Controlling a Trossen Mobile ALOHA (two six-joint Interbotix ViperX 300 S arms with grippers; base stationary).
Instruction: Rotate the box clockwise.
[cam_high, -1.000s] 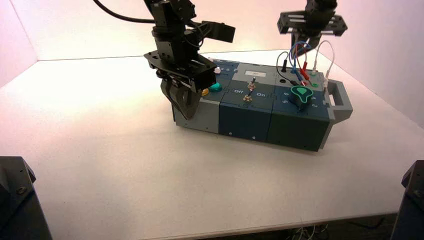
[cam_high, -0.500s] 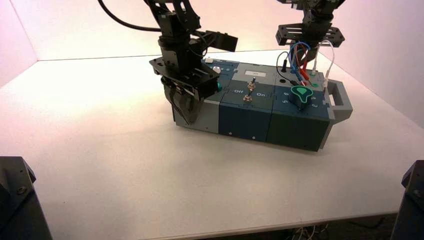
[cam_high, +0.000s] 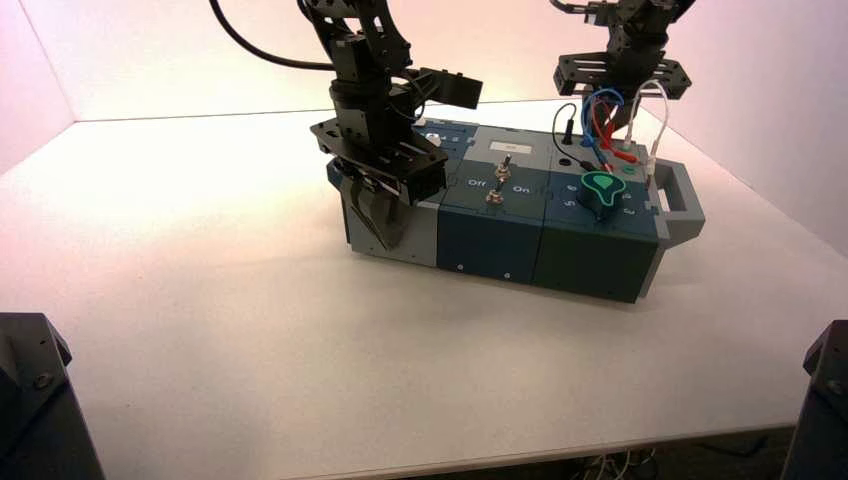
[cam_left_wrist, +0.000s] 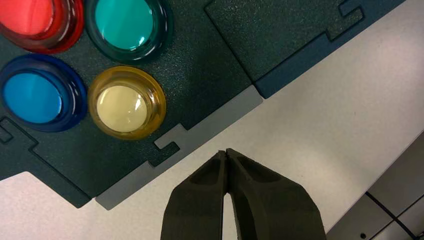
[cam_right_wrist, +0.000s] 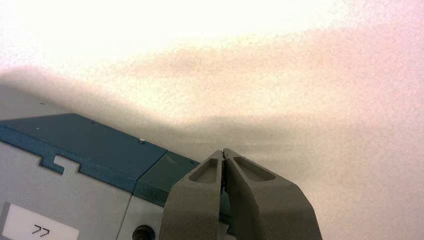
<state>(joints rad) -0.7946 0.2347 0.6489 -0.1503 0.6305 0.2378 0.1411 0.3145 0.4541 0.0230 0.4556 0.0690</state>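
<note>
Has the left gripper (cam_left_wrist: 224, 155) low at the near left part of the box (cam_high: 490, 240), just beside the near long side, with fingers together, tip against tip. Cannot tell from these views whether in contact with the box. Has the right gripper (cam_right_wrist: 223, 154) beyond the far long side, toward the right end, behind the looped wires (cam_high: 604, 100), also with fingers together. Cannot tell about contact there either

On the table (cam_high: 250, 360), toward the far side and right of the middle, a long box in dark blue-grey and light grey, set at a slant, with the right end nearer than the left. At that right end, a grey handle (cam_high: 695, 232). On top at the left, near the left gripper, a yellow button (cam_left_wrist: 122, 108), a teal button (cam_left_wrist: 125, 22), a blue button (cam_left_wrist: 33, 97) and a red button (cam_left_wrist: 32, 17). In the middle, two toggle switches (cam_high: 498, 184), with a small display (cam_right_wrist: 35, 225) farther back. Toward the right end, near the front edge, a green knob (cam_high: 602, 193), with black, blue, red and white wires behind
</note>
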